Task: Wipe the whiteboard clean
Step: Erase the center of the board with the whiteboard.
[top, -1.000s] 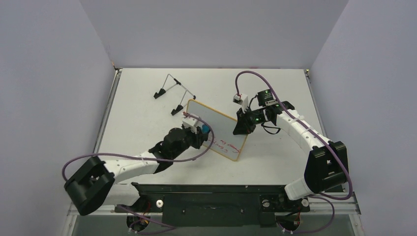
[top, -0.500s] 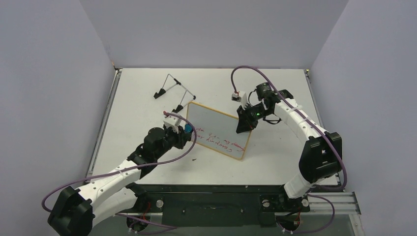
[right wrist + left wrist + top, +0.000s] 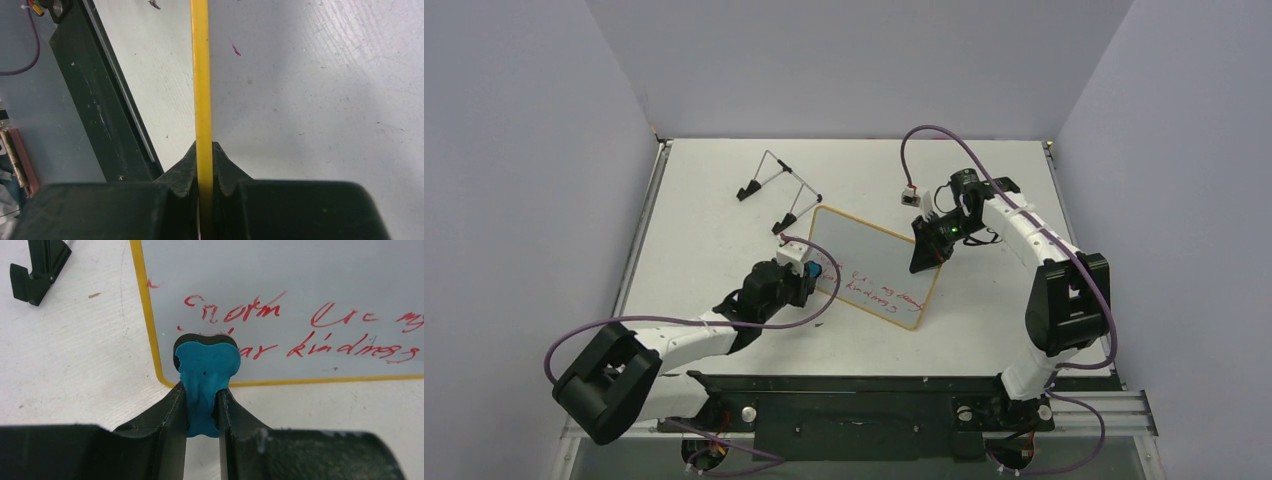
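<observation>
Two arms share the work on one board. The right gripper (image 3: 924, 262) has its jaws pinched hard on the thin yellow rim at the right edge of the whiteboard (image 3: 874, 265), which sits mid-table, just in front of the wire stand (image 3: 779, 190). The right wrist view shows the board edge-on between the fingers, so it looks tilted up rather than lying flat. The left gripper (image 3: 202, 395) has its jaws partly closed, squeezing the blue eraser (image 3: 207, 375) between them.

Change over the last second: the eraser was first over the board's left-middle area, then drew back off the left edge, and now sits at the near-left corner, overlapping the rim and the start of the lower line of red writing (image 3: 300, 315). The board itself has shifted a little to the right as the right arm re-posed.

Meaning for the task — the upper part reads blank, but two lines of red script remain along the near edge. This appears to be the start of a fresh pass. Whether the eraser is pressing on the surface cannot be told.
</observation>
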Controlling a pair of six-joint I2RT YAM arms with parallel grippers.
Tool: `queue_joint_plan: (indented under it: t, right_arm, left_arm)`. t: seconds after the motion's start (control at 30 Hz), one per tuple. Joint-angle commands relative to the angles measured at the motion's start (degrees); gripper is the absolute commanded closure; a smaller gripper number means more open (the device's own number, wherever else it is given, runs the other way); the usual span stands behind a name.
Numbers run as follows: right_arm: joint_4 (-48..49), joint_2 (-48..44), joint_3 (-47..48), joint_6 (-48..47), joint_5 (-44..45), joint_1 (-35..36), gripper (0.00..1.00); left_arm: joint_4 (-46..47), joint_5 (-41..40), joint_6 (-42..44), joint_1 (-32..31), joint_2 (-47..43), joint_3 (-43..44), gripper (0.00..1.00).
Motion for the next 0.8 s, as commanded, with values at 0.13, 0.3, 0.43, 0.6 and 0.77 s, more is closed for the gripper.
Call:
queue_joint_plan:
  t: [0.13,0.3,0.43,0.6,0.77]
  right_arm:
    - [-2.68,2.6,1.17,-0.59,1.34,-0.03,1.0]
    - [-2.71,2.98,1.08,-0.68,1.26,-0.31,1.0]
    - [-2.69,3.21,1.08,-0.68,1.31,-0.38,1.0]
    - [-2.64,3.25,1.05,-0.68,1.27,-0.4,1.0]
    - [-2.64,3.05,0.93,-0.68,1.16,-0.39,1.0]
  left_arm:
    - [16.95,-10.35,3.73,-2.23,9.3,1.51,1.0]
    - [19.59,-12.71,5.39,-2.41,11.5,1.91,1.0]
    - [19.63,-13.57,6.22,-1.64,11.12,2.43,1.0]
    - [17.2,-14.4,6.95,-0.24,11.86,4.8,1.0]
    - [13.27,-15.83,7.28,-0.21,13.45,9.3,1.0]
